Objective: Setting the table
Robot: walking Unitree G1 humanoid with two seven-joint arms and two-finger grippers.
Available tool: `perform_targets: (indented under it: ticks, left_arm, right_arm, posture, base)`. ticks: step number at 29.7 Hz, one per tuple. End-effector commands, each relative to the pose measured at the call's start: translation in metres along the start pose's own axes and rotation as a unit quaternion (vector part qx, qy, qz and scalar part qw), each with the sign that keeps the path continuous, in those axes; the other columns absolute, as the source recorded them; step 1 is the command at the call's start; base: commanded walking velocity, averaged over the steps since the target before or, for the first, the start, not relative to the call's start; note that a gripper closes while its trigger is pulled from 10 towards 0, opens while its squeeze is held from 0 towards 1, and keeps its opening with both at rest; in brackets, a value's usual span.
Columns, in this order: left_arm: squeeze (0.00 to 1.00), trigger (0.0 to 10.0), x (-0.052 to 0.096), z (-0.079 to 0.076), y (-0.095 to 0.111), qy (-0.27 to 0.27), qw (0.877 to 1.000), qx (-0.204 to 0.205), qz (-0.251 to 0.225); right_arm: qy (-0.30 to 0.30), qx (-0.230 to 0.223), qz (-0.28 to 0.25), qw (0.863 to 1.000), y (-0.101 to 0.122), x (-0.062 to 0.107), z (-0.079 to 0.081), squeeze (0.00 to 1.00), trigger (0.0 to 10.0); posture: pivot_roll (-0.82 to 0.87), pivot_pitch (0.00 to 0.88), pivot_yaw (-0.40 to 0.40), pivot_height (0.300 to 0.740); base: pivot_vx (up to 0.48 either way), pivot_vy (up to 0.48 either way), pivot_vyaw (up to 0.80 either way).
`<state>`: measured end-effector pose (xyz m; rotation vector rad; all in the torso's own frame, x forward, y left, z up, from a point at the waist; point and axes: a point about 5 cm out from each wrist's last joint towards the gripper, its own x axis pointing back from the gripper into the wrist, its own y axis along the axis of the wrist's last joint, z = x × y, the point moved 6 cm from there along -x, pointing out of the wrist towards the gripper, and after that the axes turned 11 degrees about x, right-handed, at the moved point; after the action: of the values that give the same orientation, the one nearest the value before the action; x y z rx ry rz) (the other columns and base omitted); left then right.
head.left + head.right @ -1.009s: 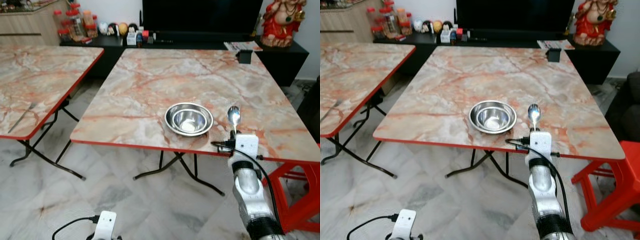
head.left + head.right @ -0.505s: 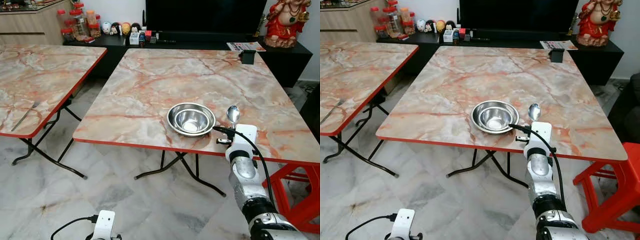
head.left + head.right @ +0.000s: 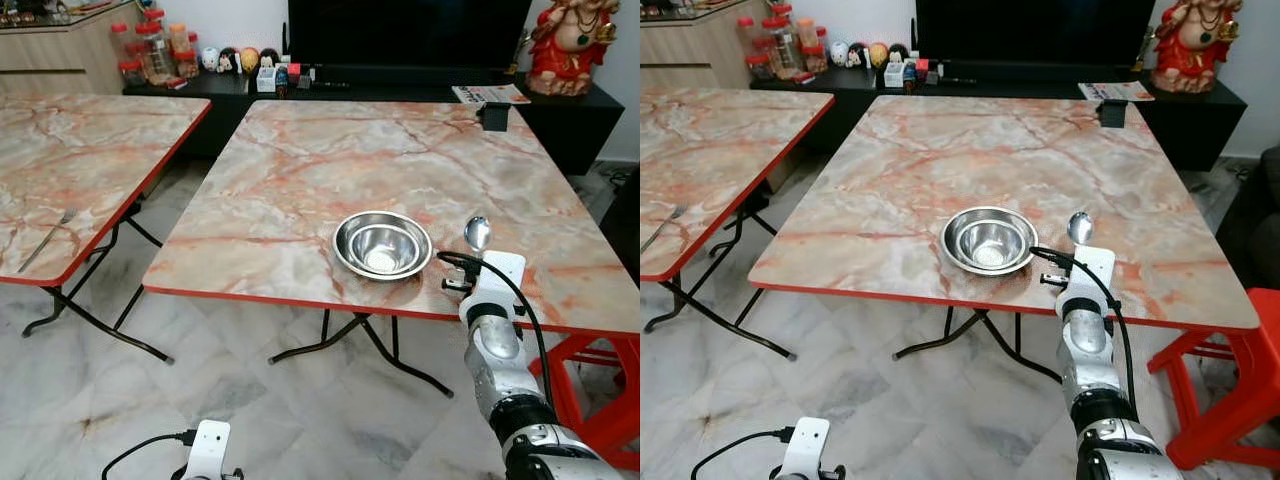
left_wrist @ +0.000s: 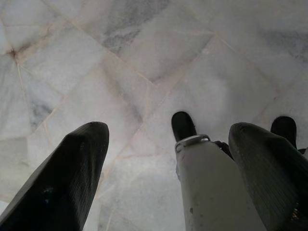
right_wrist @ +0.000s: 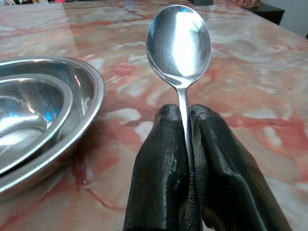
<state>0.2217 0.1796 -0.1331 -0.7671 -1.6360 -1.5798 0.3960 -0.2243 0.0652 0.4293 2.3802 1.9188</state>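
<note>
A steel spoon (image 3: 477,233) stands bowl-up over the near right part of the marble table (image 3: 330,160), its handle pinched in my right gripper (image 5: 186,126), which is shut on it. The spoon (image 5: 179,43) is just right of two nested steel bowls (image 3: 382,245) near the table's front edge; the bowls' rim (image 5: 72,120) lies close beside the fingers (image 5: 161,159). My left gripper (image 4: 163,159) hangs open over the marble floor with nothing between its fingers (image 4: 67,178).
A second marble table (image 3: 70,170) at the left carries a fork (image 3: 45,240). A red stool (image 3: 600,390) stands at the right under the table's corner. A small black box (image 3: 494,116) sits at the table's far right, before a dark TV cabinet (image 3: 400,85).
My right arm has shifted slightly right and forward with the spoon; the camera has also moved a little. The bowls have stayed put.
</note>
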Motion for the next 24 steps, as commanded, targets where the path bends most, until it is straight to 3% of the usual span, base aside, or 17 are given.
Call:
perform_targets:
  ticks: [1, 24]
  left_arm:
    - [0.0, 10.0, 0.0, 0.003, 0.0, 0.004, 1.0, -0.002, 0.0]
    - [0.0, 10.0, 0.0, 0.0, 0.0, 0.002, 1.0, 0.007, -0.001]
  right_arm:
    - [-0.002, -0.007, -0.012, 1.0, 0.009, -0.003, 0.0, 0.0, 10.0]
    - [-0.02, -0.017, -0.023, 0.999, 0.013, -0.005, -0.012, 0.0, 10.0]
  posture:
    - [-0.09, 0.0, 0.006, 0.74]
    - [-0.09, 0.0, 0.0, 0.74]
  base:
    - [0.274, 0.0, 0.0]
    - [0.271, 0.0, -0.03]
